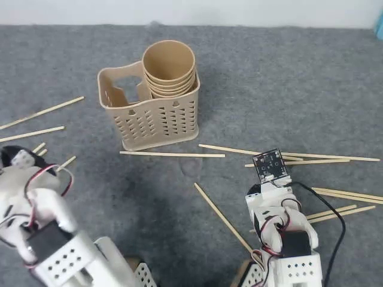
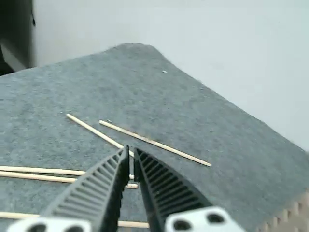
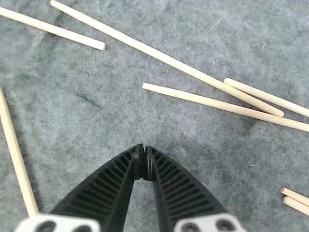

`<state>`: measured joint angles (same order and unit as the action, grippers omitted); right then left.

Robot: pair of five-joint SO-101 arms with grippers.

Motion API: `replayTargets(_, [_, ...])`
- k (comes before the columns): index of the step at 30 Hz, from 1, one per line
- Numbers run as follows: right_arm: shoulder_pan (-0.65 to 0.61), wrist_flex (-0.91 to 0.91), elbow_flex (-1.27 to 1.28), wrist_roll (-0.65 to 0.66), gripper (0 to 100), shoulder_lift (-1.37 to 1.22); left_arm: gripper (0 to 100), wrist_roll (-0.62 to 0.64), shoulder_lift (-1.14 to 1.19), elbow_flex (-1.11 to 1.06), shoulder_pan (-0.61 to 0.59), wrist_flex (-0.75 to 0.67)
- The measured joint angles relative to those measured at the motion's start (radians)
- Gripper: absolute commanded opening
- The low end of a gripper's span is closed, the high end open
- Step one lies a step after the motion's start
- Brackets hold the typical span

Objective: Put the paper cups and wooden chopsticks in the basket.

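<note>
While the paper cups point(image 1: 169, 63) are sitting stacked in 1 side of the basket point(image 1: 152, 119), the wooden chopsticks point(image 1: 172, 155) are lying around it on the grey mat point(image 1: 287, 89). The left gripper point(image 2: 129, 155) is hanging over some of them, pinched shut on nothing. The right gripper point(image 3: 144, 155) is hanging over the mat, shut and holding nothing too.

We see a table point(image 1: 287, 89) covered all over with a soft grey cloth point(image 1: 90, 197) that looks fuzzy like felt. Behind the far edge of the table stands a plain white wall point(image 1: 179, 11). At the far right corner we see a tiny bit of something blue point(image 1: 379, 25), too little to tell what. In the left wrist view, something dark point(image 2: 14, 38) sits beside the wall.
</note>
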<state>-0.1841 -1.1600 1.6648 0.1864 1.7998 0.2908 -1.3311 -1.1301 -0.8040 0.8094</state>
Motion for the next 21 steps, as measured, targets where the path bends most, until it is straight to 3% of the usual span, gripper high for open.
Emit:
replayTargets(6, [0.000, 0.000, 0.000, 0.000, 0.8, 0.000, 1, -0.103, 0.167, 0.017, -0.025, -0.094])
replayTargets(10, [0.000, 0.000, 0.000, 0.000, 0.8, 0.000, 1, -0.184, 0.382, 0.167, -0.025, -0.089])
replayTargets(21, [0.000, 0.000, 0.000, 0.000, 0.8, 0.000, 1, -0.334, 1.244, 0.973, 0.005, 0.239])
